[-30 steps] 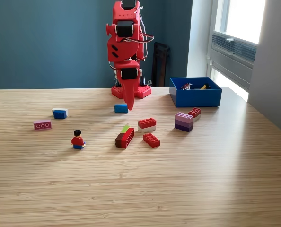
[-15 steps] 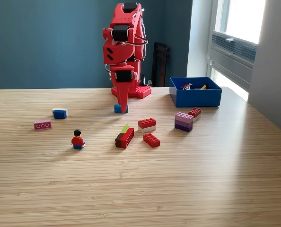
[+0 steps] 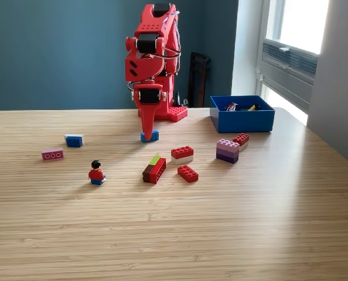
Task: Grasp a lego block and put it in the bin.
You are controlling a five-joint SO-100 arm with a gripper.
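the red arm's gripper (image 3: 147,136) now points straight down with its tip on the small blue lego block (image 3: 150,136); a second ago the tip hung just above and to the exterior view's right of that block, and half a second ago it was already dropping beside it. the arm has folded lower and swung slightly toward nine o'clock. whether the jaws are spread or pressed together cannot be told, since they show only as one narrow red point. the block sits a touch lower and looks nudged and turned compared with before.

the blue bin (image 3: 242,119) stands at about three o'clock from the gripper, well apart, with small pieces inside, unmoved. the other pieces lie as they did: the red-and-white brick (image 3: 182,154) at five o'clock, the purple stack (image 3: 227,150) near the bin, the minifigure (image 3: 96,172) at seven o'clock, the pink brick (image 3: 53,154) at nine o'clock on the wooden table (image 3: 174,234).
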